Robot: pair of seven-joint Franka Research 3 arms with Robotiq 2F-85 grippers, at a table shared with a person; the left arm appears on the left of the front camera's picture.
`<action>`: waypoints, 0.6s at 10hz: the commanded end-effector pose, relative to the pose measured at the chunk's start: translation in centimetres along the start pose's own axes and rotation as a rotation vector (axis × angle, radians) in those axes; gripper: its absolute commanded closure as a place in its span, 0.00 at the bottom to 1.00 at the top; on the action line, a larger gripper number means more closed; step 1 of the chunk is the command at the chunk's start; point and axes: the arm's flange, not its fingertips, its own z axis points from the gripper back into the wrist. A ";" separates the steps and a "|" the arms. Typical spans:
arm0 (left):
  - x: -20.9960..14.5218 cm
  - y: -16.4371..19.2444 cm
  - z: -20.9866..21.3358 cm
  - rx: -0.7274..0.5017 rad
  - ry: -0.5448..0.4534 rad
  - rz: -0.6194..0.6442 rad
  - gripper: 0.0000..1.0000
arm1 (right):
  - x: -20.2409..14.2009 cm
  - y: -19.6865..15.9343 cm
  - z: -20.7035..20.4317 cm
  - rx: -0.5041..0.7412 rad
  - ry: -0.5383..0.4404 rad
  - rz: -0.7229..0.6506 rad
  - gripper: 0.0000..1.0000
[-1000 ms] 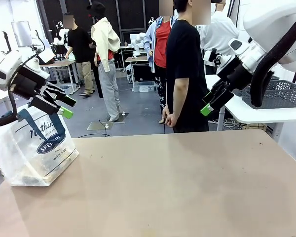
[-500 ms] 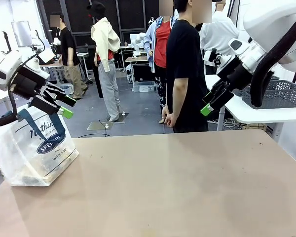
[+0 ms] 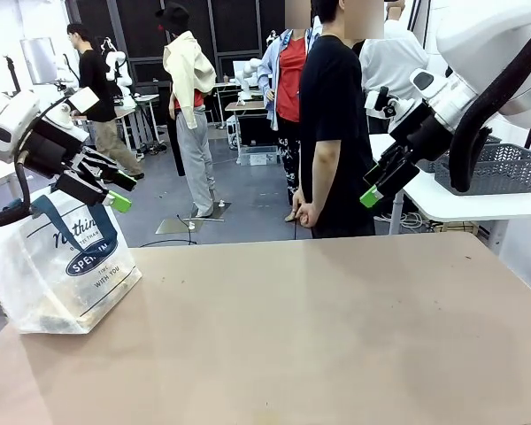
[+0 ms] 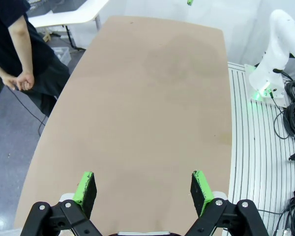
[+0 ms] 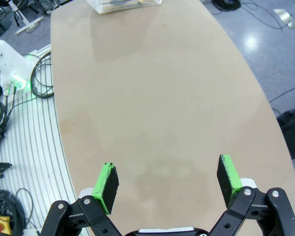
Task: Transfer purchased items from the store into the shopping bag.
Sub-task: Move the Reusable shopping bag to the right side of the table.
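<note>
The shopping bag, whitish translucent plastic with navy handles and an oval logo, stands at the table's left edge. Indistinct yellowish contents show through its bottom. Its lower part also appears at the top of the right wrist view. My left gripper hovers open just above the bag's top. In its wrist view the left gripper is empty over the bare tabletop. My right gripper hangs open and empty high above the table's far right; its own view, the right gripper, shows the same. Loose purchased items and the store are out of view.
A person in a black shirt stands at the far edge, hands clasped in front. A dark grey mesh basket sits on a white side table at the right. The brown table stretches wide between the arms.
Both arms and the bag are still. A person in the far background has walked to the left.
</note>
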 end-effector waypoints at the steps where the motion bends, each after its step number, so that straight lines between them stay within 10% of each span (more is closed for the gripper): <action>1: 0.2 0.2 0.0 0.003 -0.018 0.008 0.00 | 0.0 0.1 0.0 -0.001 0.018 -0.014 0.00; 6: 0.2 0.2 0.0 0.003 -0.018 0.008 0.00 | 0.0 0.1 0.0 -0.001 0.018 -0.014 0.00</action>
